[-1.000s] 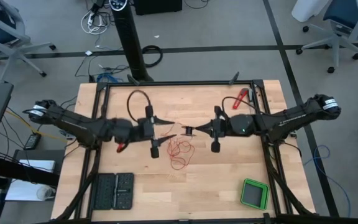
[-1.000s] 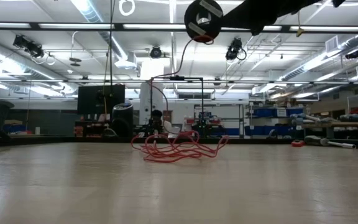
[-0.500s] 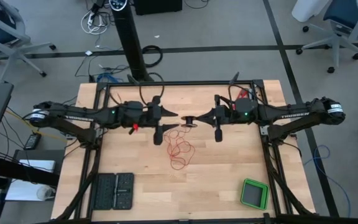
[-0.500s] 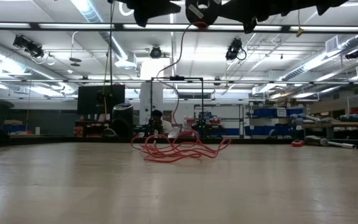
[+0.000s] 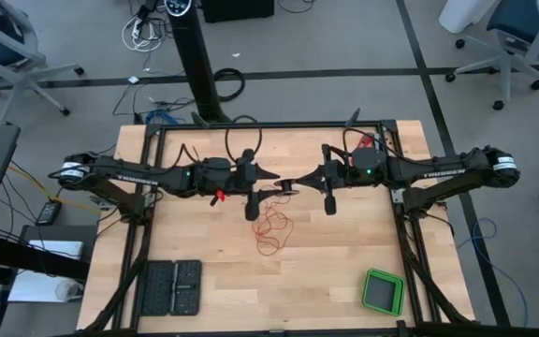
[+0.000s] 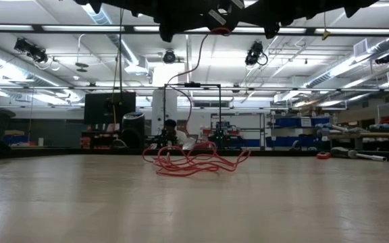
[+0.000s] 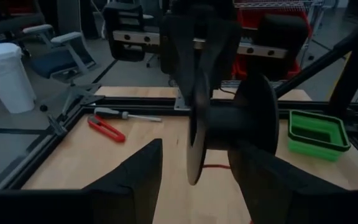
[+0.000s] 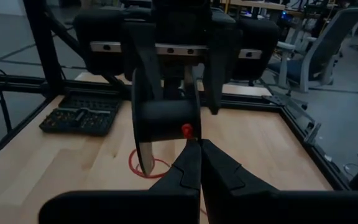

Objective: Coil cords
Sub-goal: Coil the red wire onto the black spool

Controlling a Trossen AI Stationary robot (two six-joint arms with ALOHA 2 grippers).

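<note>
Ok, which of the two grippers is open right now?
The left gripper: its fingers are spread wide on either side of the black spool. The right gripper has its fingers pinched together on that spool's rim.

arms: black, slender | elbows: white bands | claws: dark fingers [image 7: 135, 180]

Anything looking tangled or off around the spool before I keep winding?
The red wire lies in a loose, irregular heap on the table below the black spool, not neatly coiled. One strand rises from the heap to the spool, held up between the left gripper and right gripper. Nothing looks damaged.
</note>
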